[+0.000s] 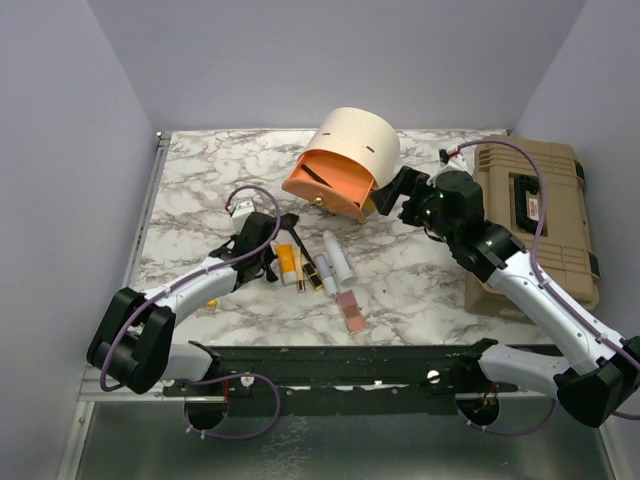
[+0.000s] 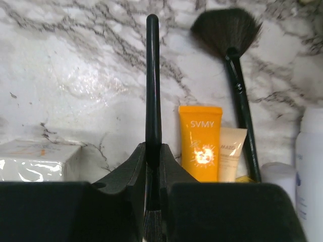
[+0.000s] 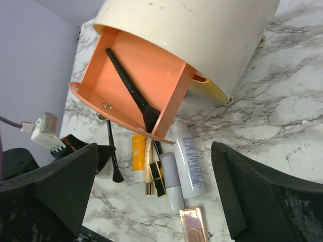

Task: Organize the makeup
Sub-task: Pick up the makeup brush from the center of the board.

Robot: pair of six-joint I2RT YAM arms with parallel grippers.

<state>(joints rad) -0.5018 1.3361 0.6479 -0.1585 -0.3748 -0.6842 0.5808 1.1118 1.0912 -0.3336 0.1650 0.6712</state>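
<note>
Only up close, left hand (image 2: 153,151) pinching black brush (image 2: 152,75), right hand (image 3: 154,171) wide, second brush (image 3: 126,83) in orange drawer (image 3: 164,75).

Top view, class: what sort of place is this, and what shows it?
Probably a lab robot cell: plain enclosing walls, a marble-patterned table, left arm and right arm over makeup.

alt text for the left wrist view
The left gripper is shut on a thin black brush over a marble table. Beyond it lie an orange tube, a cream tube and a black fan brush.
</note>
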